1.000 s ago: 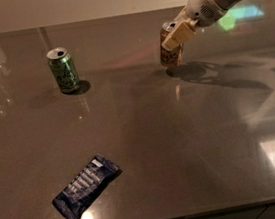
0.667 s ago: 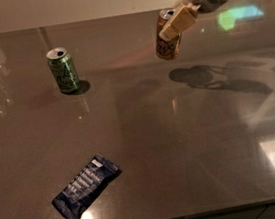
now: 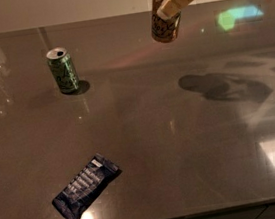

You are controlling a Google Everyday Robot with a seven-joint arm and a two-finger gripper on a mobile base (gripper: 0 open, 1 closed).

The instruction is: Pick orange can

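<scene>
Cream, blocky tool (image 3: pixel 167 10), upper right

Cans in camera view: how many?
2. The orange can is held above the table by the gripper, top right; the green can stands upright, rear left. None look hidden.

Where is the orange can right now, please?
In the camera view, the orange can is at the upper right, clamped in the gripper above the table, well right of the green can.
</scene>
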